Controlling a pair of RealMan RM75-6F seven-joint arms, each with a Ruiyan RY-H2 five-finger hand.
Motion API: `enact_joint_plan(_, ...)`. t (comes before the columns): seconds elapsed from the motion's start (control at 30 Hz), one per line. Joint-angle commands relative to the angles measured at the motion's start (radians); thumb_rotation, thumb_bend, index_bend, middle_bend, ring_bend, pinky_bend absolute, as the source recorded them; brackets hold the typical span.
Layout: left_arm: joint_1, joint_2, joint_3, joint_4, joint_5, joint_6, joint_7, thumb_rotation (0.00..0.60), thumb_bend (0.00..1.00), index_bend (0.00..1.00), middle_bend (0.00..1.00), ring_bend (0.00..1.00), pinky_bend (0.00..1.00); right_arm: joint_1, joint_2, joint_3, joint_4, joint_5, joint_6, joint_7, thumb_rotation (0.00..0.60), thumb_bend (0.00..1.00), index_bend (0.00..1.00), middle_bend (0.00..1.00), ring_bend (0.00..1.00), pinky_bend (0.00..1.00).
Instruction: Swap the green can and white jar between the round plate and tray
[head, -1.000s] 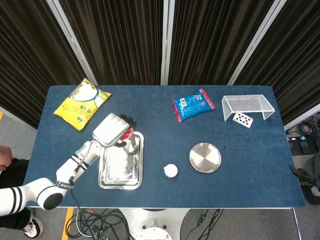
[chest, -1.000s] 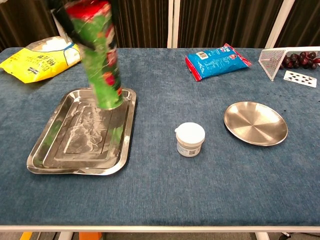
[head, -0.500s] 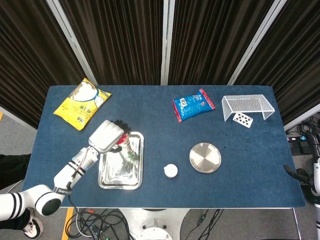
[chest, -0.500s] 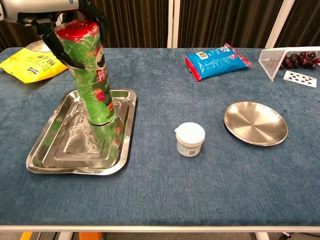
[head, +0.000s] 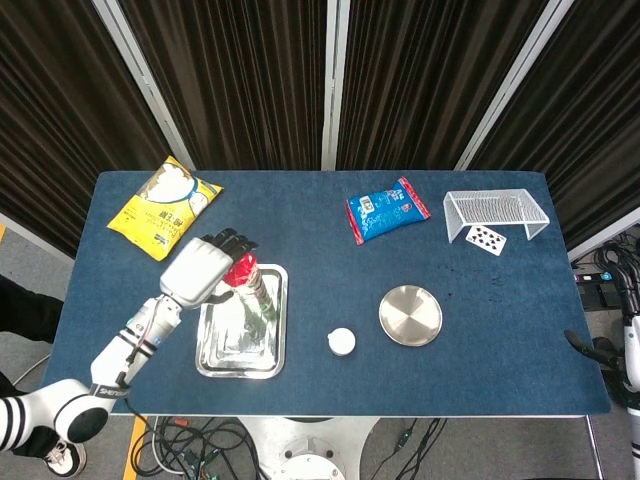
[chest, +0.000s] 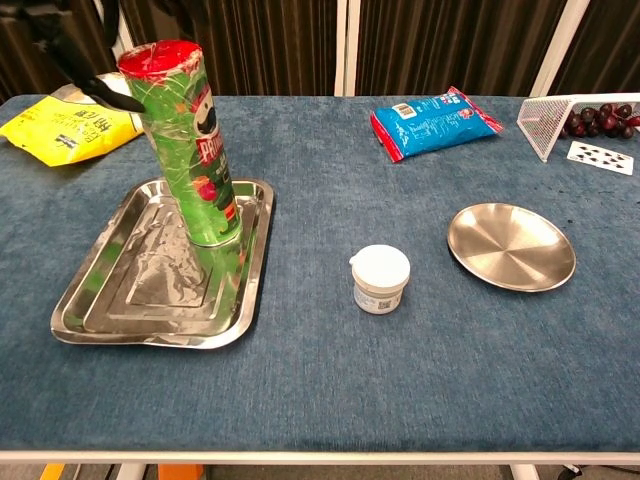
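Note:
The green can (chest: 190, 150) with a red lid stands upright at the far end of the metal tray (chest: 130, 312). From above, the can (head: 252, 290) shows in the tray (head: 225, 352). My left hand (head: 205, 268) hovers just left of the can's top, fingers spread and holding nothing. In the chest view only the dark fingertips (chest: 105, 90) of the left hand show, close beside the lid. The white jar (chest: 380, 279) sits on the cloth between the tray and the bare round plate (chest: 511, 246). From above, the jar (head: 342, 341) lies left of the plate (head: 410, 315). My right hand shows only from above, at the table's right edge.
A yellow bag (head: 164, 205) lies at the back left, a blue snack bag (head: 386, 209) at the back middle. A wire rack (head: 495, 212) and a playing card (head: 486, 239) sit at the back right. A sliver of my right arm (head: 631, 345) shows past the table's right edge.
The can came down from a tilt and now stands upright in the tray. My left hand let go of it and drew back to the left.

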Motion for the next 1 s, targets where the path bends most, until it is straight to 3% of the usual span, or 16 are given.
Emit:
enact_joint_plan(0.03, 0.074, 0.052, 0.027, -0.059, -0.026, 0.082, 0.026, 0.600, 0.13, 0.19, 0.21, 0.17, 0.46, 0.010, 0.006, -0.010, -0.017, -0.026, -0.007, -0.030, 0.600, 0.04, 0.00, 0.00, 0.00, 0.07)
enact_joint_plan(0.27, 0.267, 0.067, 0.101, -0.061, 0.019, 0.303, -0.002, 0.600, 0.13, 0.19, 0.21, 0.17, 0.44, 0.077, 0.004, -0.044, -0.097, -0.097, -0.103, -0.158, 0.600, 0.04, 0.00, 0.03, 0.00, 0.07)
enact_joint_plan(0.53, 0.435, -0.033, 0.161, 0.136, 0.115, 0.432, -0.160, 0.600, 0.13, 0.19, 0.21, 0.17, 0.40, 0.253, -0.047, -0.064, -0.244, -0.130, -0.389, -0.387, 0.600, 0.04, 0.00, 0.05, 0.00, 0.10)
enact_joint_plan(0.7, 0.510, -0.080, 0.167, 0.231, 0.126, 0.482, -0.222, 0.600, 0.13, 0.19, 0.21, 0.15, 0.38, 0.358, -0.125, -0.046, -0.299, -0.072, -0.545, -0.524, 0.600, 0.04, 0.00, 0.07, 0.01, 0.16)
enact_joint_plan(0.83, 0.558, -0.103, 0.165, 0.281, 0.122, 0.497, -0.256, 0.600, 0.13, 0.19, 0.21, 0.15, 0.37, 0.439, -0.213, -0.023, -0.302, 0.021, -0.649, -0.641, 0.600, 0.05, 0.00, 0.11, 0.07, 0.23)
enact_joint_plan(1.0, 0.590, -0.116, 0.162, 0.323, 0.114, 0.479, -0.283, 0.600, 0.13, 0.19, 0.21, 0.15, 0.37, 0.507, -0.312, -0.012, -0.279, 0.139, -0.714, -0.759, 0.600, 0.08, 0.00, 0.13, 0.12, 0.29)
